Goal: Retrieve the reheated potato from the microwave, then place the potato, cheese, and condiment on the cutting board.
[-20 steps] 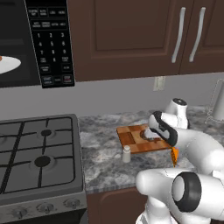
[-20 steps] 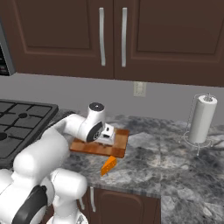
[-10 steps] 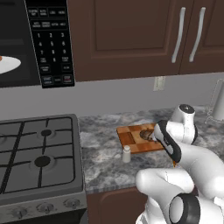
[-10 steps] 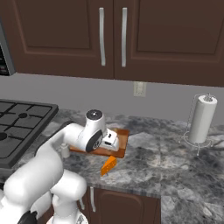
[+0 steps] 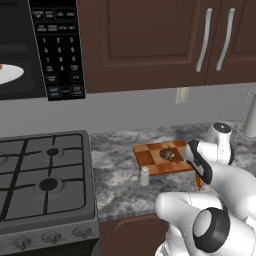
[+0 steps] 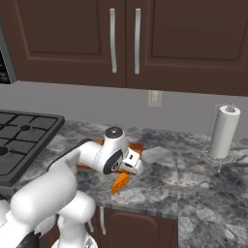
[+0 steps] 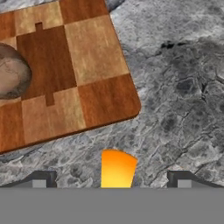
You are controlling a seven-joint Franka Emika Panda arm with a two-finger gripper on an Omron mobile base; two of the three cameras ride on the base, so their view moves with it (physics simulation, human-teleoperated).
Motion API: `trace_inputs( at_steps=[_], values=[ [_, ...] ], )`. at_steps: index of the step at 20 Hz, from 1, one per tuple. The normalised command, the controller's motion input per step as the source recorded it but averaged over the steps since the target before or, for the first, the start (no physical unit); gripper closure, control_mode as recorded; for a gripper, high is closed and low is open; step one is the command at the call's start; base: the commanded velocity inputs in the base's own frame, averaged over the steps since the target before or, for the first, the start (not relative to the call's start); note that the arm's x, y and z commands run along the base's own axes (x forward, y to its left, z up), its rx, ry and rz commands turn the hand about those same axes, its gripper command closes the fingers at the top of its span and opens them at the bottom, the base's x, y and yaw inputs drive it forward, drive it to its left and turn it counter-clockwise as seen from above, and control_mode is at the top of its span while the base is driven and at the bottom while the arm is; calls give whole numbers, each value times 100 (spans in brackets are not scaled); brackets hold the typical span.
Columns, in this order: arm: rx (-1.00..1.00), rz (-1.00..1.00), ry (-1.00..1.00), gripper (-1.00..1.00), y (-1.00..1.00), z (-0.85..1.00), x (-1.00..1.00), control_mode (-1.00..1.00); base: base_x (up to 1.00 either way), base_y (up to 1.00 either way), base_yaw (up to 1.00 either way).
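Observation:
The potato (image 5: 168, 154) lies on the cutting board (image 5: 150, 159), right of the board's middle. In the hand view the potato (image 7: 13, 72) sits at the left edge on the cutting board (image 7: 83, 57). An orange cheese wedge (image 7: 117, 168) lies on the counter just off the board's front right corner. My gripper (image 7: 112, 181) is open just above the cheese, one fingertip on each side of its end, not touching it. The cheese (image 6: 120, 183) shows below my hand (image 6: 118, 157). The condiment (image 5: 144, 176) stands at the board's front left. The microwave (image 5: 55, 50) is at the upper left, its white turntable (image 5: 9, 73) showing.
A gas stove (image 5: 42, 175) fills the counter's left part. A paper towel roll (image 6: 224, 131) stands on its holder at the back right. Dark wall cabinets (image 6: 121, 38) hang above. The granite counter (image 6: 184, 179) stretches to the right of the board.
My hand has swung from above the cutting board to the front right and now hangs over the cheese. The potato stays on the board. The jaws have stayed open.

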Motion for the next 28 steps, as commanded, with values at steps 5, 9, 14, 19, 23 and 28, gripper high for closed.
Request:
trace_inputs(
  at_steps=[5,9,14,19,23,28],
  values=[
    [0,-6,11,-100,-7,-23,-5,-100,0,0,0],
    [0,-3,10,-100,0,-20,0,-100,0,0,0],
    [1,0,8,-100,0,-11,-8,-100,0,0,0],
    [0,0,11,-100,0,-23,0,-100,0,0,0],
    [3,0,11,-100,0,-31,3,-100,0,0,0],
    [2,0,9,100,0,-30,10,-100,0,0,0]
  ],
)
